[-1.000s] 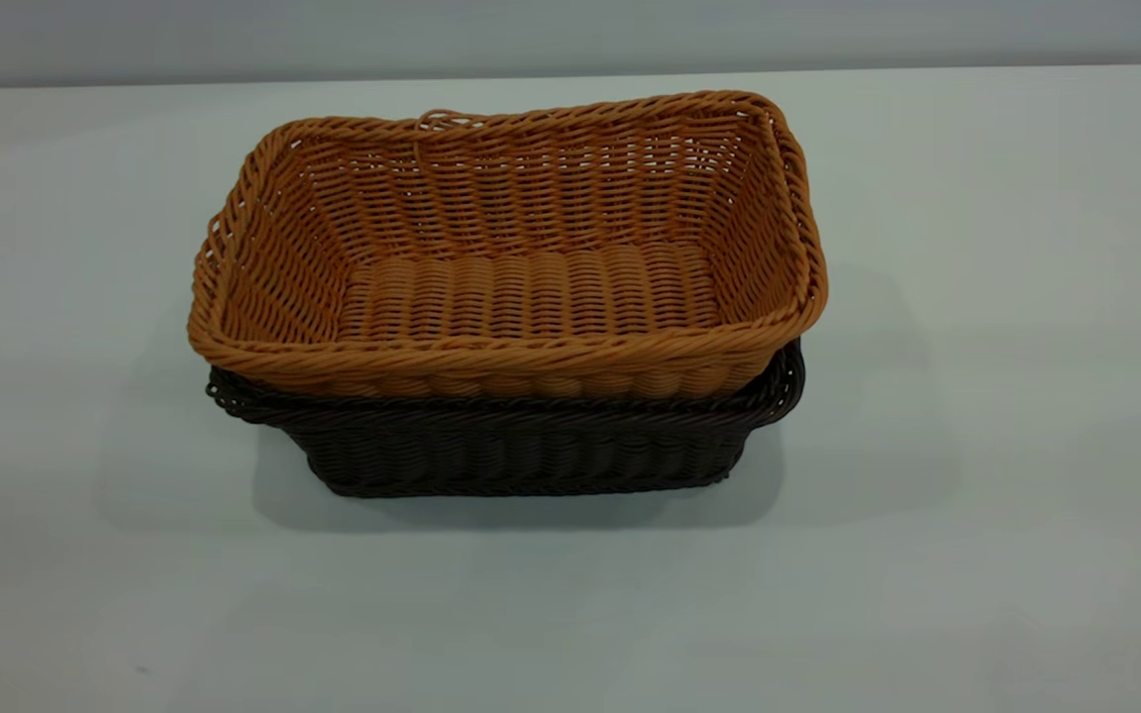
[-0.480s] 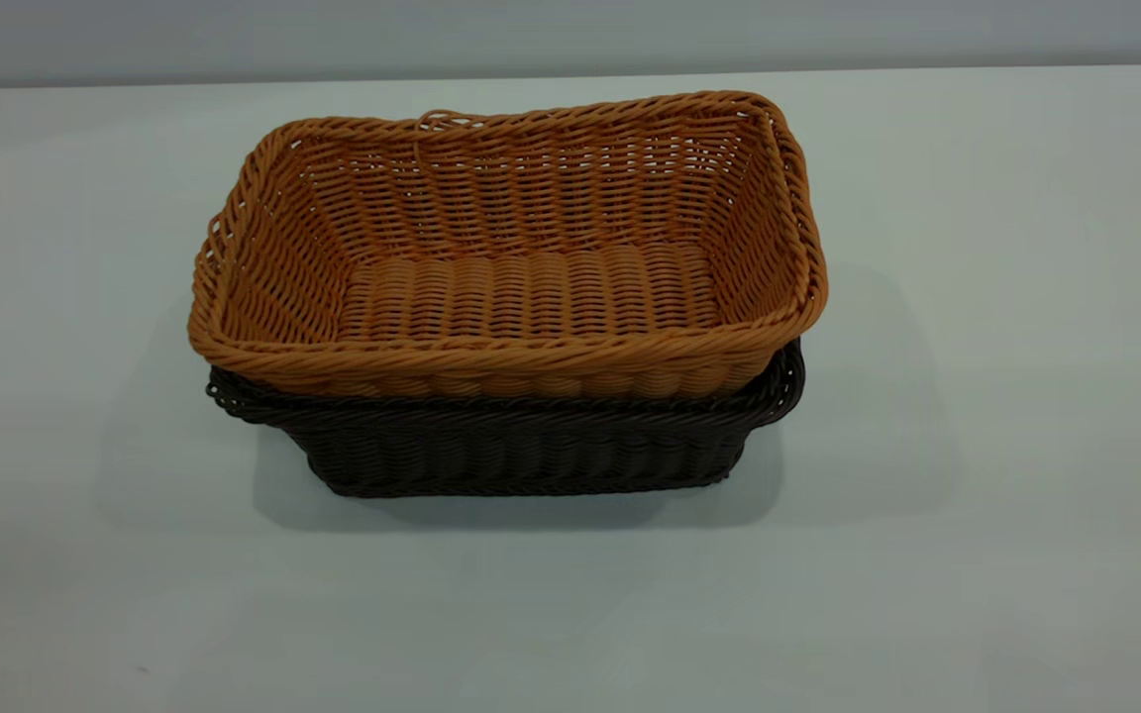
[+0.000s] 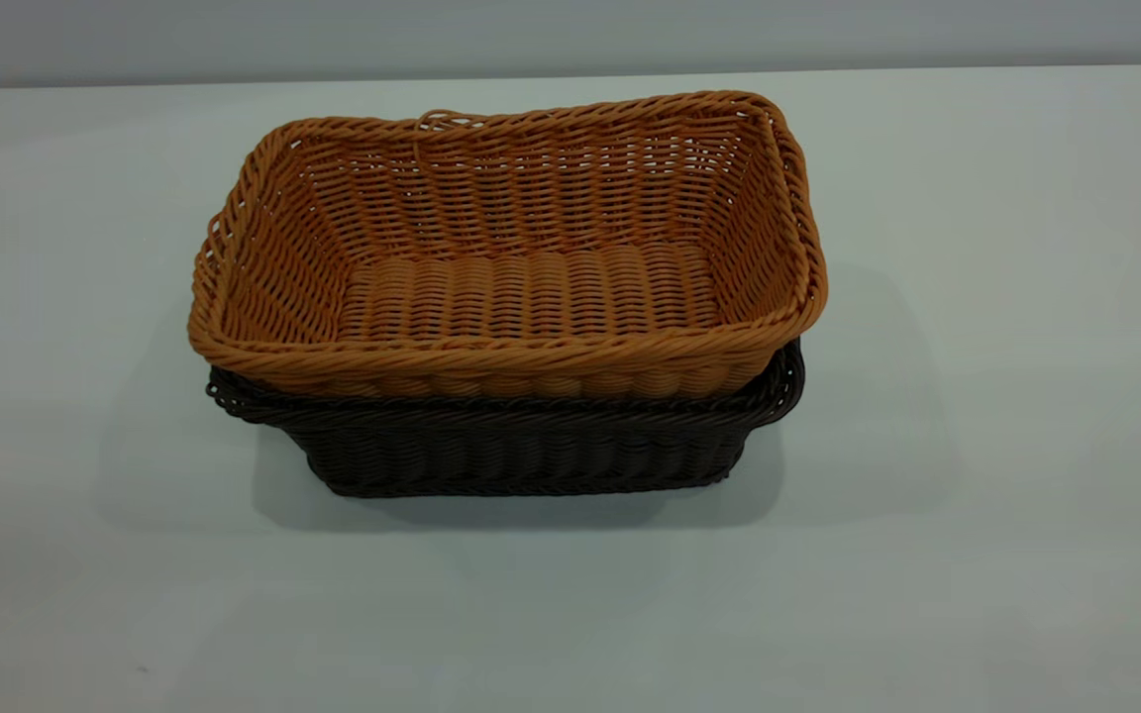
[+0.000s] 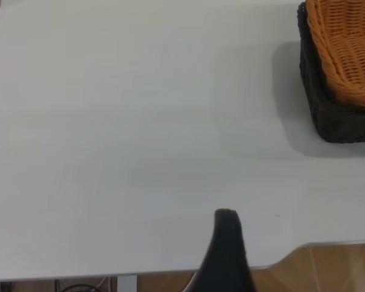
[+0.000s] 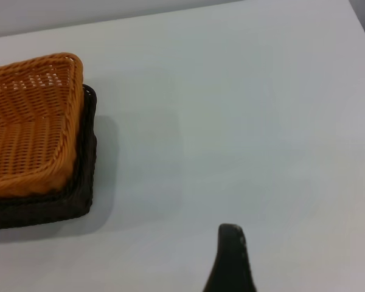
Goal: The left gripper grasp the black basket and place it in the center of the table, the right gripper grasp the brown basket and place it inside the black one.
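The brown basket (image 3: 531, 297) sits nested inside the black basket (image 3: 521, 456) at the middle of the table (image 3: 977, 515). Its braided rim rises above the dark rim. Neither gripper shows in the exterior view. In the left wrist view only a black part of my left gripper (image 4: 228, 249) shows, over the table's edge and far from the black basket (image 4: 328, 118) and brown basket (image 4: 347, 55). In the right wrist view a black part of my right gripper (image 5: 231, 258) shows, over bare table, apart from the brown basket (image 5: 30, 128) and black basket (image 5: 61, 210). Neither gripper holds anything.
The white tabletop stretches wide on all sides of the stacked baskets. Its edge and a brown floor (image 4: 334, 267) show in the left wrist view. A grey wall (image 3: 570, 35) runs behind the table.
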You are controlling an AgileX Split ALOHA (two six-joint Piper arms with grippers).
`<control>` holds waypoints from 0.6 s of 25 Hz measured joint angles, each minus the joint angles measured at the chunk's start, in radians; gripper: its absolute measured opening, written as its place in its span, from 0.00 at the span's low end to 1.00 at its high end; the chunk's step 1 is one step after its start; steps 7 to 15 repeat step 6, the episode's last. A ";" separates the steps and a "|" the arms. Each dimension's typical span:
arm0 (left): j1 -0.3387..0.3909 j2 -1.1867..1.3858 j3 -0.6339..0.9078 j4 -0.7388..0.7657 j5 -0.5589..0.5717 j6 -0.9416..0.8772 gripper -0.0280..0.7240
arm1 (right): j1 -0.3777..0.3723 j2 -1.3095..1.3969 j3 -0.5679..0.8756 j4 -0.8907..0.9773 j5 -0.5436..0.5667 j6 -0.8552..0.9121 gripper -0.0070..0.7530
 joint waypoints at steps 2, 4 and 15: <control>0.000 0.000 0.000 0.000 0.000 0.001 0.78 | 0.000 0.000 0.000 0.000 0.000 0.000 0.66; 0.000 0.000 0.000 0.000 0.000 0.001 0.78 | 0.000 0.000 0.000 0.000 0.000 0.000 0.64; 0.000 0.000 0.000 0.000 0.000 0.001 0.78 | 0.000 0.000 0.000 0.000 0.000 0.000 0.63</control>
